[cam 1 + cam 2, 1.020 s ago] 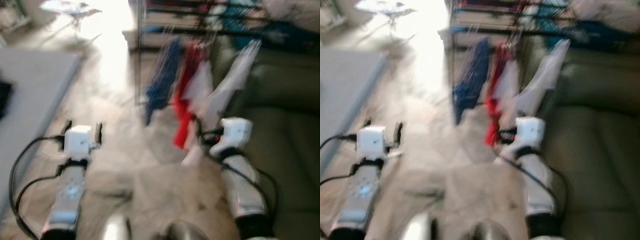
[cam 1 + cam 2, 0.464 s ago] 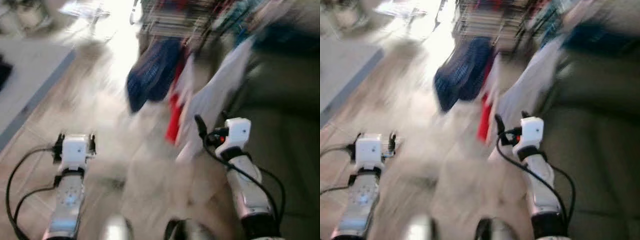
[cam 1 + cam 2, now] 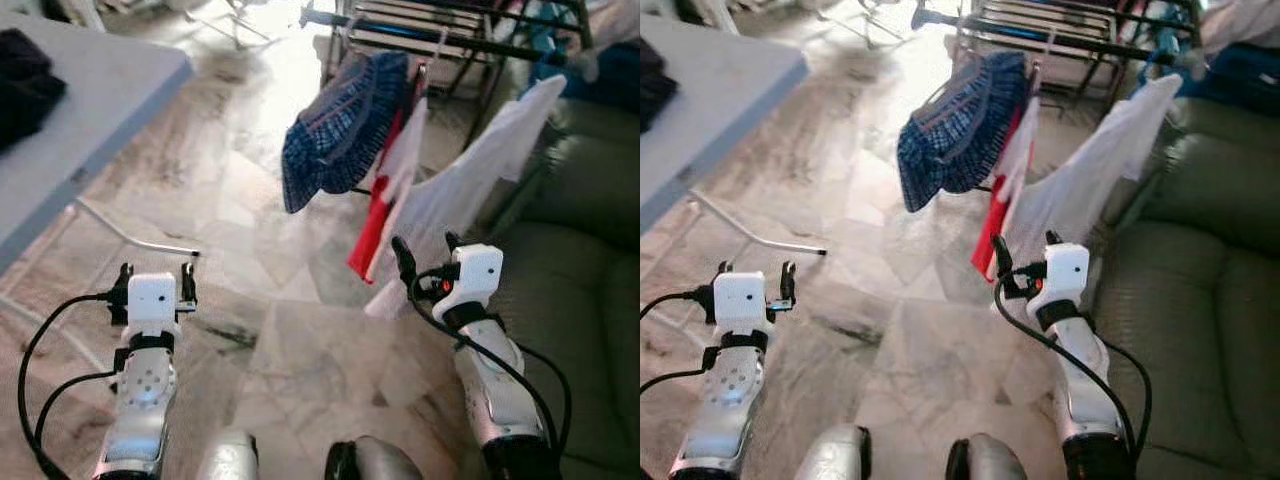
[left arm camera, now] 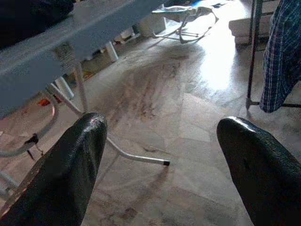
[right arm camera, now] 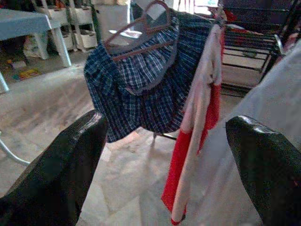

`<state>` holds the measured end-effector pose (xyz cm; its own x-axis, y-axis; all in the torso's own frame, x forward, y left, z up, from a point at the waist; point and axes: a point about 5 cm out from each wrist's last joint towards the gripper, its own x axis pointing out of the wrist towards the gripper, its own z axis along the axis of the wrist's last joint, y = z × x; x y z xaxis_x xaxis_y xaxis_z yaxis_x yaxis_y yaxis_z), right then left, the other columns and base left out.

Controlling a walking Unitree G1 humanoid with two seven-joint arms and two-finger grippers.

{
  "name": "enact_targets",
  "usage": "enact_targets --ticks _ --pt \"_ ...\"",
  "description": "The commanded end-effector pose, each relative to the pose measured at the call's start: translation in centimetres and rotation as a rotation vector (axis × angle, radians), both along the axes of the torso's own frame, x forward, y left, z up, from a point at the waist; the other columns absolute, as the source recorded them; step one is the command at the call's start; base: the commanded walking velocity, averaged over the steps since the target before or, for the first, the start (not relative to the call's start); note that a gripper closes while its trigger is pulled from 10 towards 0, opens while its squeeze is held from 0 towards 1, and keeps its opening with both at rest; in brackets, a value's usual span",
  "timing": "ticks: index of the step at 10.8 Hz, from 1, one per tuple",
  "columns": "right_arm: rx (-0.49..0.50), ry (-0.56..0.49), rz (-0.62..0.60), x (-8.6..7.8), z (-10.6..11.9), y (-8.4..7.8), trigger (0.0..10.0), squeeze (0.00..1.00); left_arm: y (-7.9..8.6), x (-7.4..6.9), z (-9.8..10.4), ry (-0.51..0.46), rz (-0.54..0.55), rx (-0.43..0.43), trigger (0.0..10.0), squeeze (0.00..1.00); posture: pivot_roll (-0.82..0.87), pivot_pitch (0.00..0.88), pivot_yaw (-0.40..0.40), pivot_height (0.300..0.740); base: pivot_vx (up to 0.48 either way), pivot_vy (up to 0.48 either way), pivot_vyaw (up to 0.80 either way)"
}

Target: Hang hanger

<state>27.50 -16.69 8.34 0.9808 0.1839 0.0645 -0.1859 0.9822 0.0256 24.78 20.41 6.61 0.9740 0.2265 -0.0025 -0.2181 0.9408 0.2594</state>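
A blue plaid shirt (image 3: 335,130) on a reddish hanger (image 5: 141,30) hangs from a black drying rack (image 3: 440,35) ahead. Beside it hang a red and white garment (image 3: 385,200) and a white cloth (image 3: 470,170). My right gripper (image 3: 422,255) is open and empty, held low just short of the red and white garment. My left gripper (image 3: 155,280) is open and empty over the floor, well left of the clothes. In the right wrist view the plaid shirt (image 5: 141,89) shows between the black fingers (image 5: 61,169).
A grey folding table (image 3: 70,130) with a dark cloth (image 3: 25,85) stands at the left, its white leg (image 3: 130,235) reaching across the marble floor. A dark green sofa (image 3: 580,290) runs along the right. Open floor lies between the table and the rack.
The camera has swung and steadied, so the rack and clothes now sit closer and sharper. Both grippers hold about the same pose in front of me.
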Motion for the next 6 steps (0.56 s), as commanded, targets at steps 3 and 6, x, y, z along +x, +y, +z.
enact_targets --ticks 3,6 --pt "-0.008 -0.027 -0.084 -0.3 0.3 -1.1 10.0 0.00 -0.2 -0.3 -0.2 -0.001 -0.083 -0.033 10.0 0.00 0.11 0.111 -0.094 0.740 0.000 0.000 0.00" --pt "0.005 0.008 -0.212 -2.0 -0.8 -2.7 10.0 0.00 -0.3 -1.0 -0.4 -0.018 -0.079 -0.033 10.0 0.00 0.09 0.110 -0.082 0.740 0.000 0.000 0.00"
